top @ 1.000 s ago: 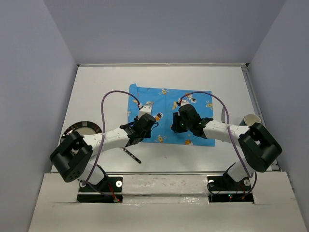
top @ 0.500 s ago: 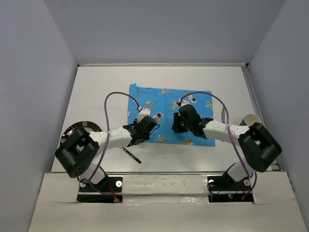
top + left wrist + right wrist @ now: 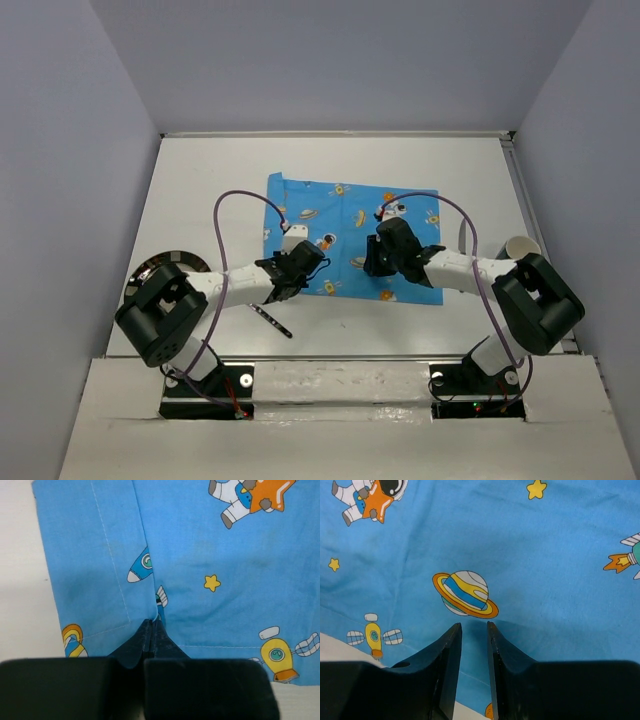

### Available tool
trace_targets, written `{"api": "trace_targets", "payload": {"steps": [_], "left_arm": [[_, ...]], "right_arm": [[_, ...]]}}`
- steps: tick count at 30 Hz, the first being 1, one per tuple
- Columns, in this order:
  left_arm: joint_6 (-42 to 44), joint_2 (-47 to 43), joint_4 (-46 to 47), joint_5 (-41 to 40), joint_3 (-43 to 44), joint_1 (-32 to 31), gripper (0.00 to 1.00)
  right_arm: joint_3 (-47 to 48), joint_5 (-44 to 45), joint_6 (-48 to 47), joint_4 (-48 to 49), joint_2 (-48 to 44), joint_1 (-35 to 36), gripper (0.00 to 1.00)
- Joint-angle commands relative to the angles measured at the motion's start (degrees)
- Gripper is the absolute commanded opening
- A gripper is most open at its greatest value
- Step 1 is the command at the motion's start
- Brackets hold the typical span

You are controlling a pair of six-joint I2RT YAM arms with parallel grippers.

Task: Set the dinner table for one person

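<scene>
The mat (image 3: pixel 350 215) lies on the table (image 3: pixel 200 190) under my right gripper (image 3: pixel 474 626), its near edge at my left gripper (image 3: pixel 152 625), a utensil (image 3: pixel 272 320) just on the near side of it.

Seen from above and from the wrist, the left gripper (image 3: pixel 152 626) has changed most. Its jaws stood apart a second ago and have now come together on the near edge of the blue space-print cloth mat (image 3: pixel 345 210), pinching up a small ridge of fabric by the hem. The left arm (image 3: pixel 235 283) has drawn back toward its base, bringing that gripper nearer the mat's near-left corner. The right gripper (image 3: pixel 388 258) has shifted slightly rightward and nearer over the mat.
</scene>
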Motion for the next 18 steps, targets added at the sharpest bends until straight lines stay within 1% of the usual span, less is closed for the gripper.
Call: {"api": "trace_targets", "payload": {"steps": [1, 4, 10, 13, 14, 16, 17, 18], "left_arm": [[-1.28, -7.23, -2.0, -2.07, -1.01, 0.81, 0.0], [-1.01, -11.88, -2.18, 0.56, -1.97, 2.74, 0.0], [-0.13, -16.81, -1.21, 3.99, -4.78, 8.18, 0.0], [-2.14, -21.99, 1.24, 8.11, -8.29, 13.36, 0.0], [-2.76, -25.23, 1.86, 10.04, -9.35, 16.6, 0.0], [-4.78, -30.15, 2.13, 11.37, -12.15, 19.6, 0.0], [-4.79, -30.18, 3.26, 11.9, -13.04, 20.92, 0.0], [-6.45, -33.23, 3.53, 12.16, -13.75, 22.76, 0.0]], "right_arm": [[-0.31, -0.47, -0.27, 1.77, 0.89, -1.28, 0.32], [-1.1, -0.82, -0.09, 1.5, 0.81, -2.69, 0.32], [-2.16, -0.83, 0.08, 1.06, 0.02, -4.28, 0.32], [-2.77, -0.91, 0.43, 1.06, -0.33, -4.98, 0.31], [-3.04, -0.91, 0.52, 0.97, -0.51, -5.68, 0.31], [-3.56, -0.83, 0.61, 1.06, -0.69, -6.29, 0.31], [-3.74, -0.74, 0.7, 1.06, -0.86, -6.3, 0.31], [-3.83, -0.74, 0.78, 1.06, -1.21, -6.82, 0.31]]}}
